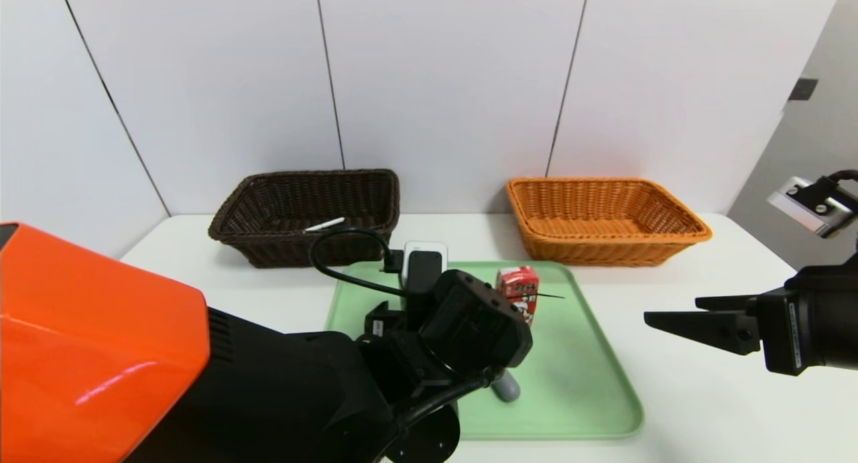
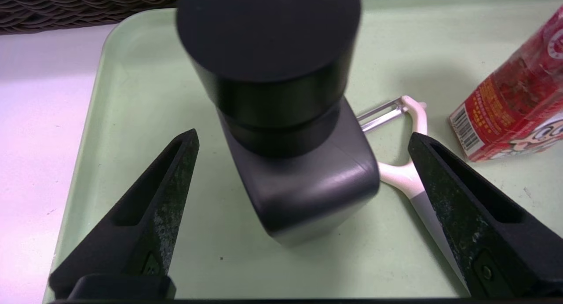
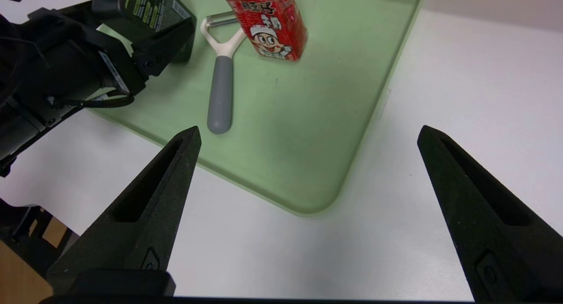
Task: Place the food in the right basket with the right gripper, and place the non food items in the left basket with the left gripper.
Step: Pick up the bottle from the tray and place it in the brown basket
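Observation:
A black pump bottle (image 2: 286, 119) stands upright on the green tray (image 2: 132, 97). My left gripper (image 2: 303, 134) is open, with one finger on each side of the bottle and not touching it. Beside the bottle lies the white Y-peeler (image 3: 220, 88) with its grey handle. The red carton (image 1: 519, 292) stands just beyond it on the tray. A white pen (image 1: 324, 224) lies in the dark brown left basket (image 1: 228, 228). The orange right basket (image 1: 603, 248) holds nothing I can see. My right gripper (image 3: 308, 129) hangs open above the tray's near right corner.
The left arm's orange shell (image 1: 94, 356) and black wrist hide the bottle and much of the tray in the head view. Both baskets stand at the back of the white table (image 1: 704, 396), against the wall.

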Robot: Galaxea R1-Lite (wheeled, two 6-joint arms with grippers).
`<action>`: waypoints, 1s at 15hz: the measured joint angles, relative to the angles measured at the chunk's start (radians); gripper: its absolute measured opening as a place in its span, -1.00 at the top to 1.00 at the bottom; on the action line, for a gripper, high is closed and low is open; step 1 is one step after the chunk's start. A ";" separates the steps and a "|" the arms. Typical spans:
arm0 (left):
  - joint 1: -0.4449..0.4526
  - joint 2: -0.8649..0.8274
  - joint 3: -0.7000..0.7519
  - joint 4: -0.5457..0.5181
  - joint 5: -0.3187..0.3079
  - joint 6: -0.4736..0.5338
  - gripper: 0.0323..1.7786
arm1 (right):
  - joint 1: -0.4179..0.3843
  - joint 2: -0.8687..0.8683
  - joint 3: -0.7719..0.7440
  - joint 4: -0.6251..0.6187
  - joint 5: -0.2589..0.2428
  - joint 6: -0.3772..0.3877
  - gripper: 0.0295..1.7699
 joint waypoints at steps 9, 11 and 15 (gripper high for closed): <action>0.000 0.013 0.006 -0.051 0.043 0.004 -0.90 | 0.000 0.000 0.003 0.002 0.000 -0.001 -0.92; 0.000 0.014 0.008 -0.068 0.068 0.010 -0.90 | 0.000 0.000 0.004 0.001 0.000 -0.002 -0.92; -0.002 0.022 0.011 -0.102 0.081 0.018 -0.90 | 0.004 0.002 0.001 0.000 0.001 -0.002 -0.92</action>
